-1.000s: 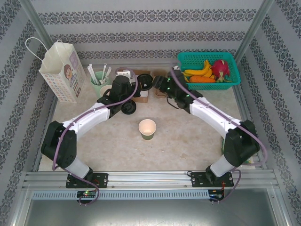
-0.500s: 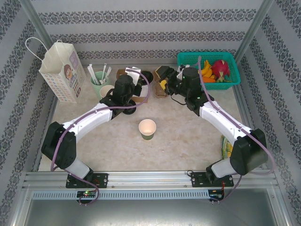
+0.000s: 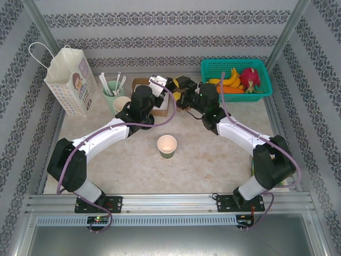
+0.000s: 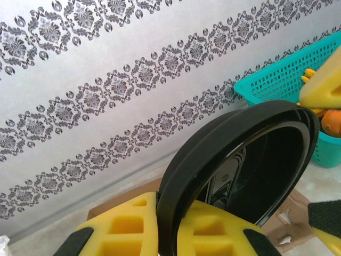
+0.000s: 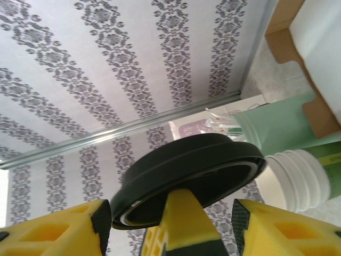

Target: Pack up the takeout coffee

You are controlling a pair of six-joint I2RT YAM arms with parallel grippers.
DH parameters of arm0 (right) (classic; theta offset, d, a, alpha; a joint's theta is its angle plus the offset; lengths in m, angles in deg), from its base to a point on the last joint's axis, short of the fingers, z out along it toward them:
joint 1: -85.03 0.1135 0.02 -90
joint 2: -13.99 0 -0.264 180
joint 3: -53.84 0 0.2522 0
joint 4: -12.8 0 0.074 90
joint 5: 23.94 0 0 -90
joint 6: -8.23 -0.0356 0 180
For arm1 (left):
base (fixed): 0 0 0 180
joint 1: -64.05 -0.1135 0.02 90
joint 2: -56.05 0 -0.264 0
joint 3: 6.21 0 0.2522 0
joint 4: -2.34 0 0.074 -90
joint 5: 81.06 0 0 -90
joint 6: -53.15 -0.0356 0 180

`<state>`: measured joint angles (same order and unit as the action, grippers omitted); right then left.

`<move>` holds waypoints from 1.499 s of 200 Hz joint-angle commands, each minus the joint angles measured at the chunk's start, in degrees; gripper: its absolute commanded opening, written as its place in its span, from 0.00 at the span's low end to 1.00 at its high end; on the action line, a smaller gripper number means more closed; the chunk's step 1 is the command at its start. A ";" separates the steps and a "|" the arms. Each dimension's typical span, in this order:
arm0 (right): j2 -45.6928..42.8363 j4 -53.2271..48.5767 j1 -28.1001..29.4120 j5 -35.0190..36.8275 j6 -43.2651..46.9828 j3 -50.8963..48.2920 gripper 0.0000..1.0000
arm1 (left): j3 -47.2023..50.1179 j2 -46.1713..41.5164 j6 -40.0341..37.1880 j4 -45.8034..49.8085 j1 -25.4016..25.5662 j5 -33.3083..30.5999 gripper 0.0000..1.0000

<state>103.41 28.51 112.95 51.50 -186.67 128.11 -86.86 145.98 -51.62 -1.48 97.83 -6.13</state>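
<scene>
A small green-and-cream paper cup (image 3: 167, 145) stood upright near the middle of the pale table (image 3: 208, 157), its top open and no lid on it, apart from everything else. Beyond it the two arms reached toward each other above a flat brown cardboard box (image 3: 161, 108) at the back of the table. The left forearm lay across the space between the cup and the back left corner. In that corner a stack of lidless cream-and-green paper cups (image 5: 298, 181) stood just beside a mint-green mug (image 3: 113, 92) holding white wrapped sticks (image 3: 114, 81). Farther left stood a white paper bag (image 3: 70, 82) with looped handles. At the back right sat a teal plastic basket (image 3: 261, 95) with yellow bananas (image 3: 226, 80) and a pink dragon fruit (image 3: 248, 77) in it, against the patterned wall.

The left gripper (image 4: 173, 234) was almost fully closed, its yellow fingers (image 4: 125, 232) pinching the rim of a round black plastic lid (image 4: 240, 165). The lid was held on edge above the box, well away from the cup. The right gripper (image 5: 168, 213) faced the same lid with its jaws wide apart, one on each side of it. The left claw's finger poked up between them into the lid's underside. The right gripper's near pad (image 5: 101, 216) sat just beside the rim, and whether it touched could not be told.
</scene>
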 commanded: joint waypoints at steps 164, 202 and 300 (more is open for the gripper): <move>3.34 9.11 1.78 4.52 -5.49 2.83 0.25 | 5.06 0.44 -9.76 -12.45 2.39 -0.61 0.00; 3.21 9.45 1.52 5.34 -4.88 2.15 0.08 | 5.97 -0.15 -8.96 -12.69 2.39 -0.09 0.00; -1.07 16.91 -4.83 -3.91 20.04 -1.82 0.00 | 9.40 -10.95 23.46 0.64 -2.38 6.18 0.78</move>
<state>105.91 39.11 110.83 52.72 -179.88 128.31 -79.63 140.95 -44.32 -5.74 97.59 -2.37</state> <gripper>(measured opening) 0.125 0.681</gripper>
